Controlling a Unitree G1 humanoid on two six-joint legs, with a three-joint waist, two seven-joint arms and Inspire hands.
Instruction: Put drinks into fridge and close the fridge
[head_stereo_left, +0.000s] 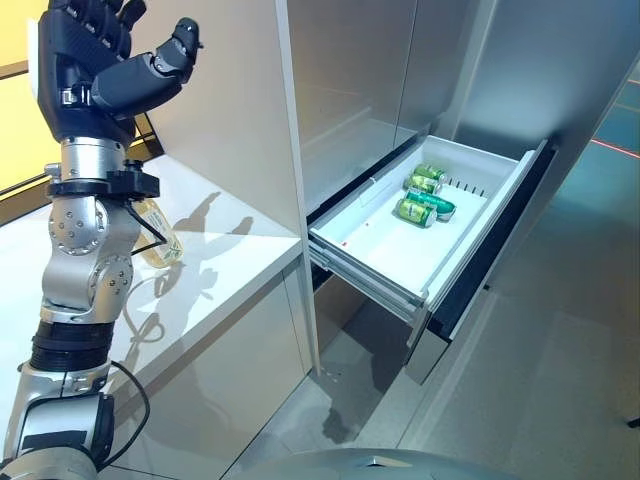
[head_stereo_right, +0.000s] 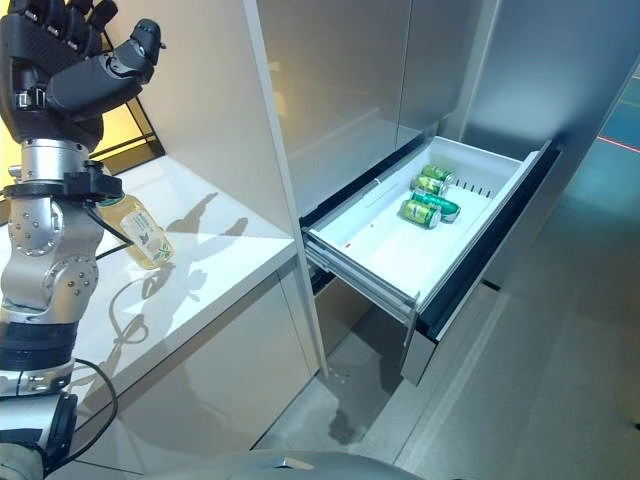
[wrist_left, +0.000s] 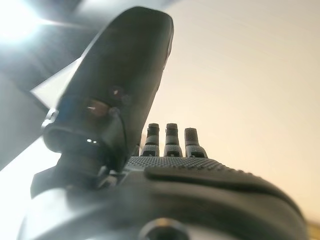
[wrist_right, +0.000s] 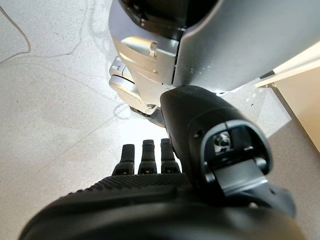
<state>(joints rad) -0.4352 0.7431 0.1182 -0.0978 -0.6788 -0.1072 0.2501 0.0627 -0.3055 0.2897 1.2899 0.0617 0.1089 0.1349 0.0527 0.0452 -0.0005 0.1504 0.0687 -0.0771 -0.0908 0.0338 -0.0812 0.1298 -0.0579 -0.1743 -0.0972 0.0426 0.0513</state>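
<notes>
A white, smooth counter top (head_stereo_right: 215, 270) stood left of the pulled-out white fridge drawer (head_stereo_left: 385, 250). On the counter stood one clear plastic bottle of yellowish drink with a green label (head_stereo_right: 140, 232), upright, well left of the drawer. Inside the drawer, four green drink cans (head_stereo_left: 422, 195) lay on their sides, clustered toward its far end.
</notes>
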